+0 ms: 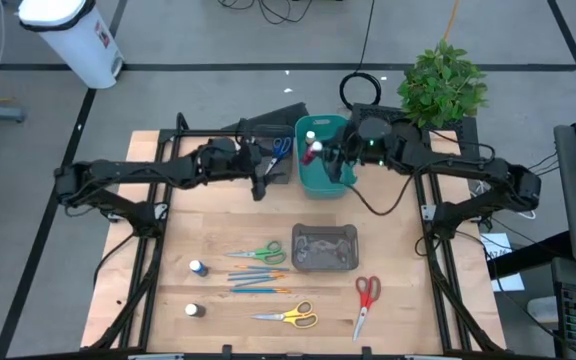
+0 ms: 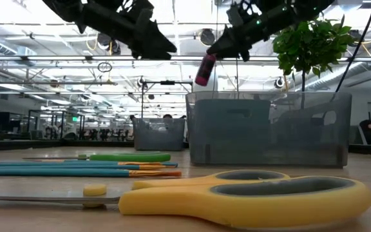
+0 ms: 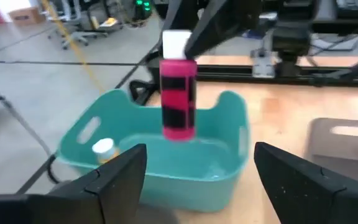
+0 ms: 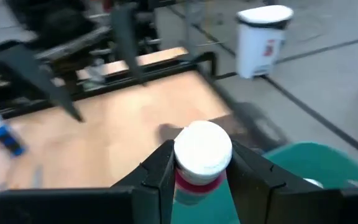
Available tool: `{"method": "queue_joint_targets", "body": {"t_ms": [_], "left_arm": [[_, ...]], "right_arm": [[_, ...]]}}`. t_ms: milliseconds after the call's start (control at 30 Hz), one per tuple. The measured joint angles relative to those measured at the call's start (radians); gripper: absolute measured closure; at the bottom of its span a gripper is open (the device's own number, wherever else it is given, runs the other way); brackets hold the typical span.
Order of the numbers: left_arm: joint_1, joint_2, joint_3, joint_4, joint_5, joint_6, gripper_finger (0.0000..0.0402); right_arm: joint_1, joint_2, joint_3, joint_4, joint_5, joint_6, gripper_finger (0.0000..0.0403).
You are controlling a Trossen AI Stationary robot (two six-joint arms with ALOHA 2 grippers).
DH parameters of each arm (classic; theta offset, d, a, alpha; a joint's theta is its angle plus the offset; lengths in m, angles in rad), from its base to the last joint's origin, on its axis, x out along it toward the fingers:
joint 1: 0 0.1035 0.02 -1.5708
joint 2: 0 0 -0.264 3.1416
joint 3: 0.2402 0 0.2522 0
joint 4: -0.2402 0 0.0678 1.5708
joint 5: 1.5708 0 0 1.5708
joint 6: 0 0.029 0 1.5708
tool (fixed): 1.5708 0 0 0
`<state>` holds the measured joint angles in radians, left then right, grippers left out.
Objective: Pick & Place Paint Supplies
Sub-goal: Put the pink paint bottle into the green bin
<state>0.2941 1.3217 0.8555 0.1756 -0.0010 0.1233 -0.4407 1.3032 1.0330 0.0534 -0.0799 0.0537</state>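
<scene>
Left wrist view: we read no writing on the pink bottle (image 3: 178, 93); its black label is blurred. The right gripper (image 4: 197, 163) clamps its jaws on it at the white cap, above the teal bin (image 3: 160, 163). The left gripper (image 3: 194, 177) hangs beside, jaws apart. Scissors (image 1: 287, 316) lie on the wooden surface (image 1: 408, 310).
</scene>
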Motion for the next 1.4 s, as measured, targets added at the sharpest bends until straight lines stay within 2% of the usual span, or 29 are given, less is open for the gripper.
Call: {"method": "queue_joint_targets", "body": {"t_ms": [200,300,433,567,733,867,1200,1400], "left_arm": [[0.084,0.031,-0.011,-0.014,0.006,-0.018,0.0094],[0.121,0.051,-0.024,-0.002,0.042,-0.04,0.0094],[0.15,0.074,-0.044,0.034,0.084,-0.057,0.0094],[0.157,0.094,-0.056,0.061,0.088,-0.059,0.0094],[0.157,0.114,-0.058,0.057,0.09,-0.065,0.0094],[0.157,0.125,-0.058,0.059,0.089,-0.058,0.0094],[0.157,0.127,-0.058,0.062,0.088,-0.05,0.0094],[0.157,0.127,-0.058,0.061,0.088,-0.05,0.0094]], "right_arm": [[-0.181,0.035,0.02,-0.049,0.0,-0.031,0.0298],[-0.256,0.076,0.02,-0.056,-0.002,-0.043,0.0298],[-0.315,0.168,0.02,-0.04,-0.064,-0.047,0.0298],[-0.336,0.252,0.02,-0.007,-0.075,-0.067,0.0298],[-0.347,0.324,0.02,0.0,0.004,-0.096,0.0298],[-0.352,0.366,0.02,0.013,0.016,-0.103,0.0298],[-0.351,0.387,0.016,0.003,0.027,-0.103,0.0297],[-0.35,0.387,0.016,0.001,0.026,-0.103,0.0232]]}}
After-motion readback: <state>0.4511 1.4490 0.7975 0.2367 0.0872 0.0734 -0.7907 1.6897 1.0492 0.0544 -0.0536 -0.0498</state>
